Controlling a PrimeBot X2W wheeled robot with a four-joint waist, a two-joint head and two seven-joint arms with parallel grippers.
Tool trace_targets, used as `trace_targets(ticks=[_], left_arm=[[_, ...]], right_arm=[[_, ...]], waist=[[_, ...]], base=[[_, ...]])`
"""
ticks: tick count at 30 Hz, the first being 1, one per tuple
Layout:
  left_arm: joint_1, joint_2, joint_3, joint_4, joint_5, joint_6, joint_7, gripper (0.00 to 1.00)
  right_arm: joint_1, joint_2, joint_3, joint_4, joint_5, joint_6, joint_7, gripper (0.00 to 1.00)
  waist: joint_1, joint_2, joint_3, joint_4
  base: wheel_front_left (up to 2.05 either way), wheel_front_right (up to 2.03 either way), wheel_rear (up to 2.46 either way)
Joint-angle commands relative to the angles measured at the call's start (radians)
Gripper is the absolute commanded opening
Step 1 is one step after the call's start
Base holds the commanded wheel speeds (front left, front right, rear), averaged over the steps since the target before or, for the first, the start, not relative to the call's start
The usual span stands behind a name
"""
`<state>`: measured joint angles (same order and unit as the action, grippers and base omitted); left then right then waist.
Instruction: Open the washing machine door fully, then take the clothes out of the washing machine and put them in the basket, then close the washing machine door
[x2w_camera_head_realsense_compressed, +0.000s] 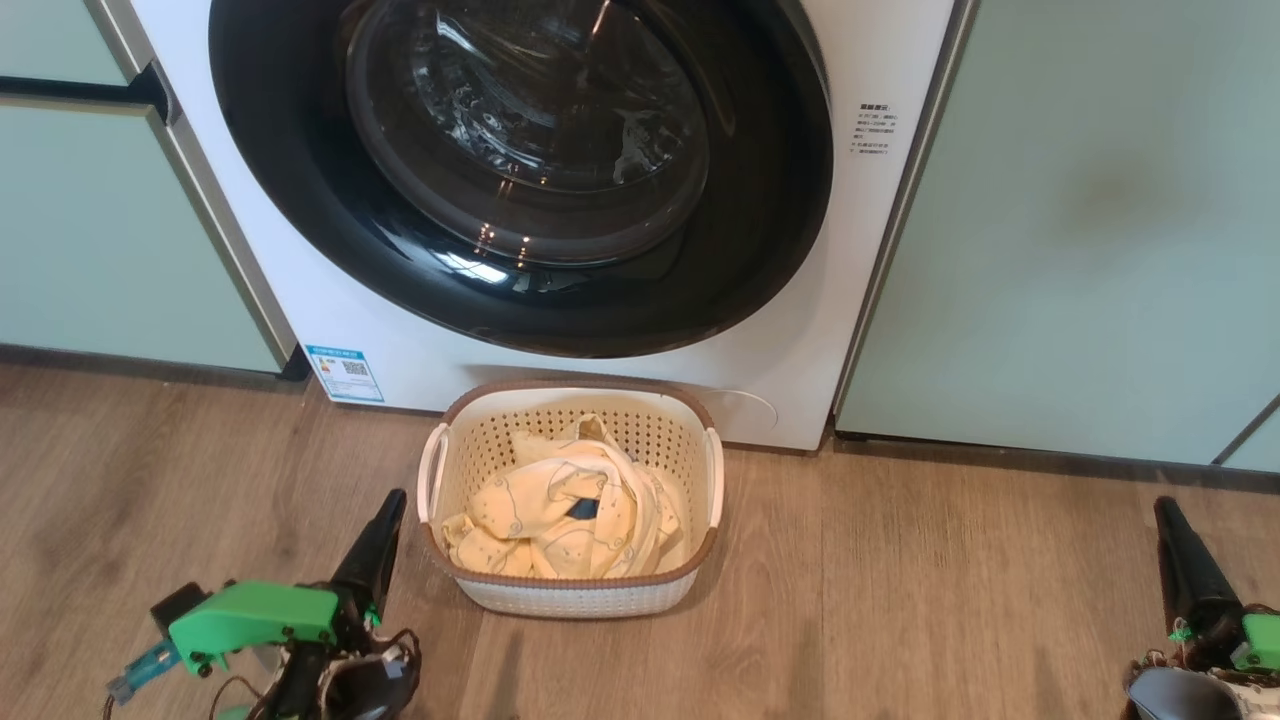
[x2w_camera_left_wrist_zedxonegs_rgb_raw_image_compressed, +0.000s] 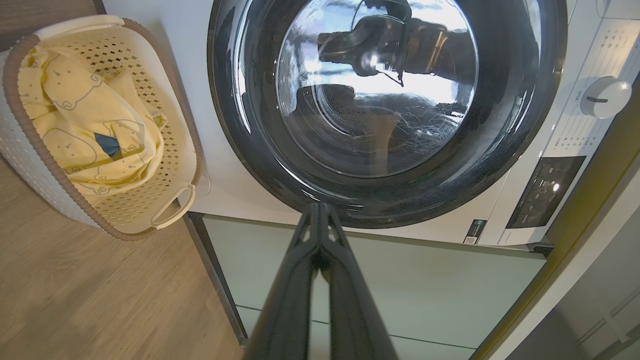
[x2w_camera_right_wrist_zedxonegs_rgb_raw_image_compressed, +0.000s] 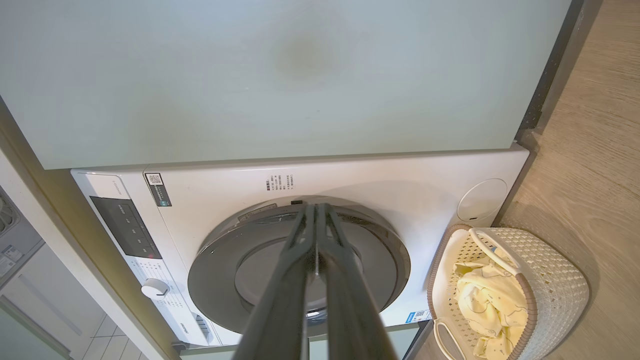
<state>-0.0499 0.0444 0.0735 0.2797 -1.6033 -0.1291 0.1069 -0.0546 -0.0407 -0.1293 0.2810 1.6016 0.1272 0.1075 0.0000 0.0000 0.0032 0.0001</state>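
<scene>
Clothes (x2w_camera_head_realsense_compressed: 560, 510), pale yellow with a faint print and a small dark patch, lie heaped inside the basket (x2w_camera_head_realsense_compressed: 572, 598), which stands on the wooden floor (x2w_camera_head_realsense_compressed: 900, 600) just in front of the washing machine (x2w_camera_head_realsense_compressed: 400, 340), below its door. The washing machine door (x2w_camera_head_realsense_compressed: 300, 200) looks swung home: its glossy black ring sits flush against the white front in the head view, and no gap shows in either wrist view, though whether the latch has caught cannot be told. Through the glass, only bare drum and reflections can be made out.

The left gripper (x2w_camera_head_realsense_compressed: 390, 510) hangs low beside the basket's left side, apart from it, fingers pressed together with nothing between them. The right gripper (x2w_camera_head_realsense_compressed: 1170, 520) sits well off to the right over bare floor, likewise clenched and empty.

Judging from this, all three steps seem done and the task is at its end. If anything is left, it is a check on the door: a firm push on the black ring with closed fingers, square to the front, would settle the latch. Otherwise the arms need only rest clear of the basket.
</scene>
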Motion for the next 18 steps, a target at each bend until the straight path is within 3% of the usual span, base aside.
trace_targets(ticks=[1, 18], left_arm=[[-0.058, 0.006, 0.041, -0.035, -0.005, -0.002, 0.007, 0.00], [-0.058, 0.006, 0.040, -0.035, -0.005, -0.002, 0.006, 0.00]], right_arm=[[-0.053, -0.009, 0.016, -0.036, 0.007, 0.003, 0.006, 0.00], [-0.053, -0.009, 0.016, -0.036, 0.007, 0.003, 0.006, 0.00]], waist=[[0.0000, 0.0000, 0.000, 0.000], [0.0000, 0.0000, 0.000, 0.000]], base=[[0.00, 0.00, 0.00], [0.00, 0.00, 0.00]])
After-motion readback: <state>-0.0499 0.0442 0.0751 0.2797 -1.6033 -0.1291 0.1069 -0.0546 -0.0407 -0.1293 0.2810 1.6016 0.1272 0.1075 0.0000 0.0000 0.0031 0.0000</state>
